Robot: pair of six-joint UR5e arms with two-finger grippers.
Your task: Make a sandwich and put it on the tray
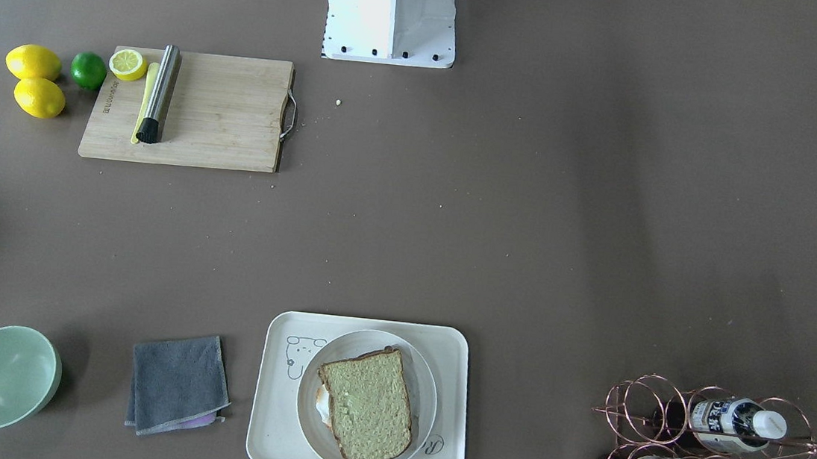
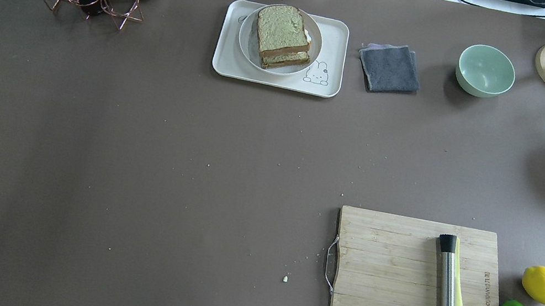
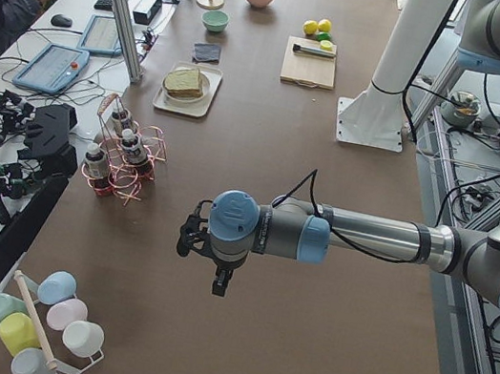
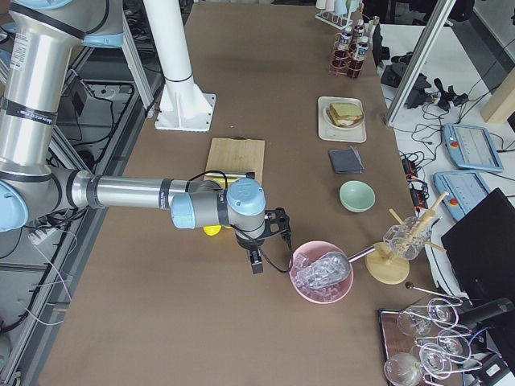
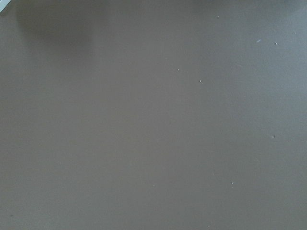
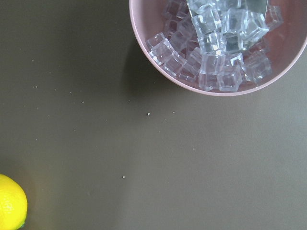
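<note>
Cream tray (image 1: 452, 414), one, with one plate (image 1: 349, 344) and one two-slice sandwich (image 1: 368, 404)

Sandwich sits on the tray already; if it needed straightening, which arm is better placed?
Left, probably, by a small margin. Both hang at opposite ends of the table. The left pincer is over bare surface; the right pincer hangs by the ice bowl, with green bowl and cloth lying toward the tray.

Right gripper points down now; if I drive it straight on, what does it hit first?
Likely bare table, between the pink ice bowl and the lemon; the right gripper seems clear of both, though depth is unclear.
</note>
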